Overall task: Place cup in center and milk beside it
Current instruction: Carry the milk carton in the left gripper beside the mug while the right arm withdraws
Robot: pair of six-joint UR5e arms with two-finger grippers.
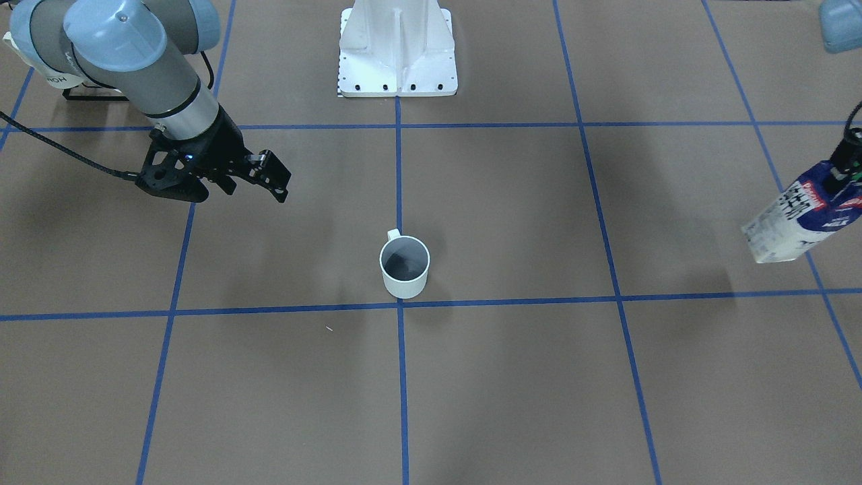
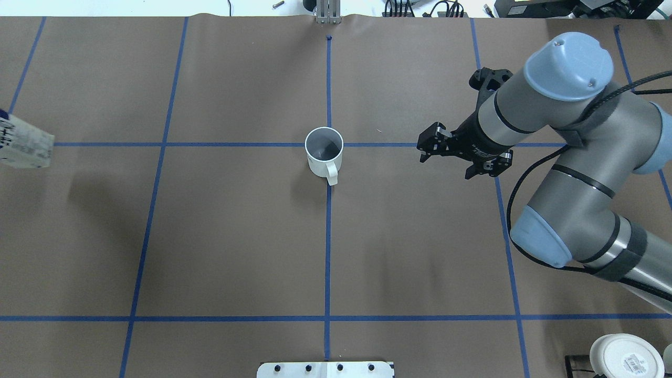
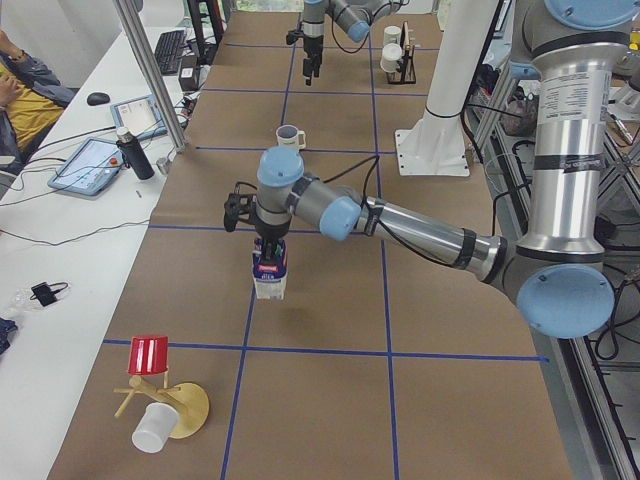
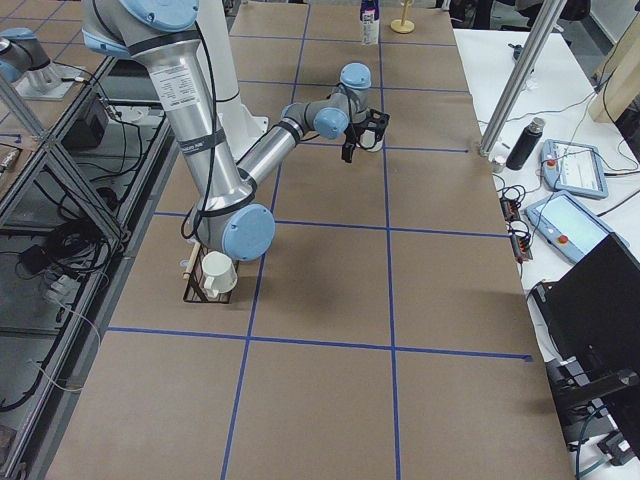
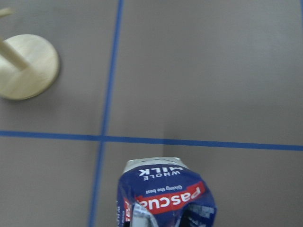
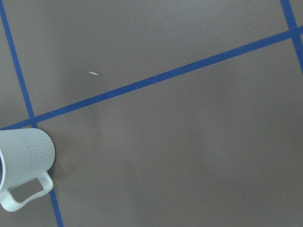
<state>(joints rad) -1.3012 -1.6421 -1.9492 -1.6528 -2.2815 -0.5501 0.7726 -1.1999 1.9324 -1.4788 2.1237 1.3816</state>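
Front view: the cup (image 1: 404, 264) stands on the counter (image 1: 512, 384), touching the centre tape cross (image 1: 401, 304). The right tool (image 1: 269, 176) hovers near the cup, jaws apart and empty. The left tool (image 1: 843, 162) is closed on the top of the milk (image 1: 801, 215), well apart from the cup. Overhead view: the milk hangs upright far to the cup's left, so the left arm should carry it sideways towards the cup.
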